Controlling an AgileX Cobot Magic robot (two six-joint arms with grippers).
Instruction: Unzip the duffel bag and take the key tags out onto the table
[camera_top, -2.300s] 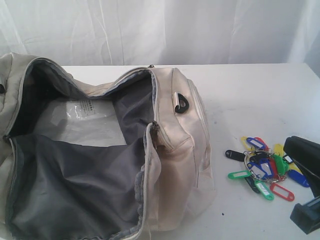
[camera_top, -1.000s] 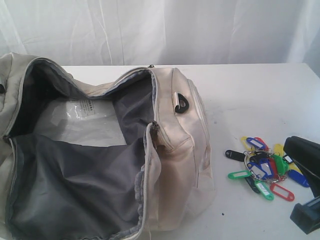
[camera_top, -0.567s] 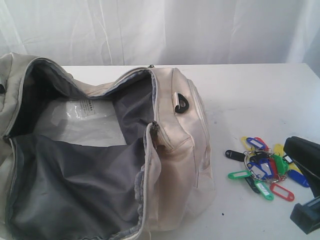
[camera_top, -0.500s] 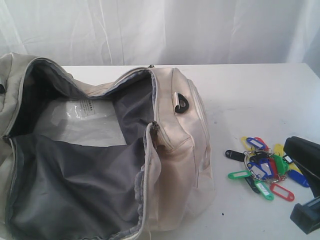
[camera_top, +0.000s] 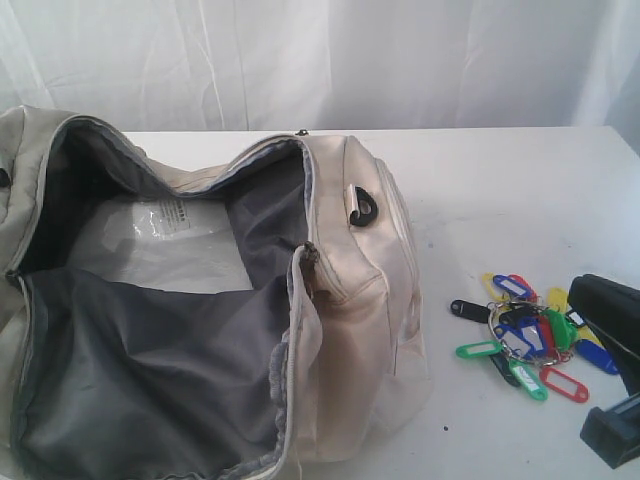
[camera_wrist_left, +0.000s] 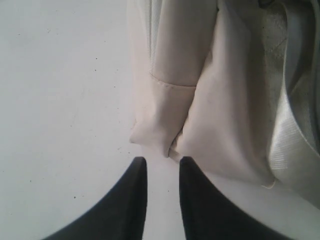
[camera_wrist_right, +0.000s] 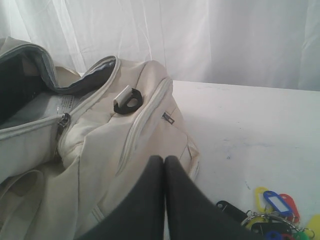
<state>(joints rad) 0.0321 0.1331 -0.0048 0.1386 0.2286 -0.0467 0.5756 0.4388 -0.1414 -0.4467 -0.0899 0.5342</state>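
The cream duffel bag (camera_top: 350, 270) lies on the left of the white table (camera_top: 500, 190), unzipped, its top gaping onto grey lining (camera_top: 150, 370). On the table to its right sit the key tags (camera_top: 525, 338), a bunch in blue, green, red, yellow and black. They also show in the right wrist view, key tags (camera_wrist_right: 274, 206). My right gripper (camera_wrist_right: 164, 159) is shut and empty, above the table's right edge by the key tags. My left gripper (camera_wrist_left: 163, 161) is open over bare table beside a corner of the bag (camera_wrist_left: 150, 137), holding nothing.
A clear plastic packet with a printed label (camera_top: 165, 240) lies inside the bag. My right arm's dark body (camera_top: 608, 320) stands at the table's right edge, next to the tags. A black strap ring (camera_top: 363, 208) sits on the bag's end. A white curtain hangs behind.
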